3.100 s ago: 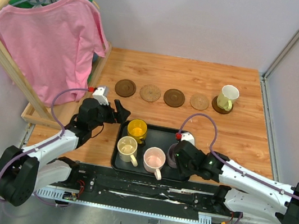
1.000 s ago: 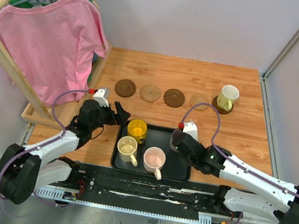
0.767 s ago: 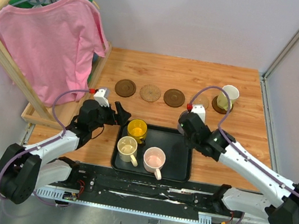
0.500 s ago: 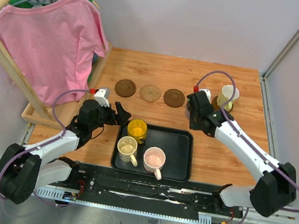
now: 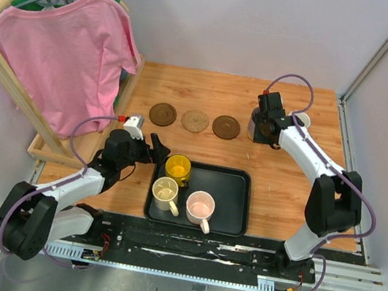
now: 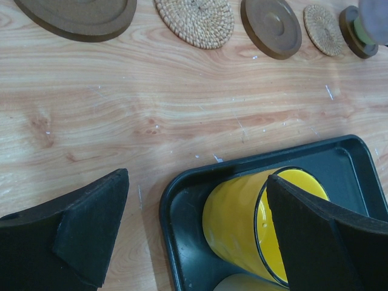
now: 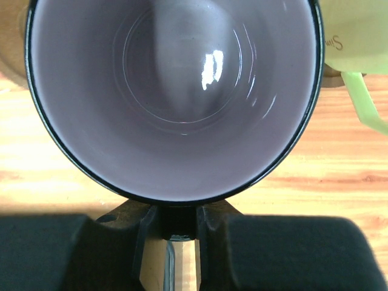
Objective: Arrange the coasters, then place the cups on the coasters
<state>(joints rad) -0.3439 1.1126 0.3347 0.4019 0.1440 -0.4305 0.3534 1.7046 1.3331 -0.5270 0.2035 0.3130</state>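
The right gripper is clenched on what looks like the handle of the purple-grey mug, just under the rim at the bottom of the wrist view. Glossy and rigid, the mug is probably slippery and breakable, and light since it is empty. A handle pinch may let it swing, so it wants a level set-down. It is opaque with a dark rim. In the overhead view it is right of centre, just left of the pale green mug, apparently above the woven coaster. The left gripper gapes, holding nothing, beside the yellow mug in the tray.
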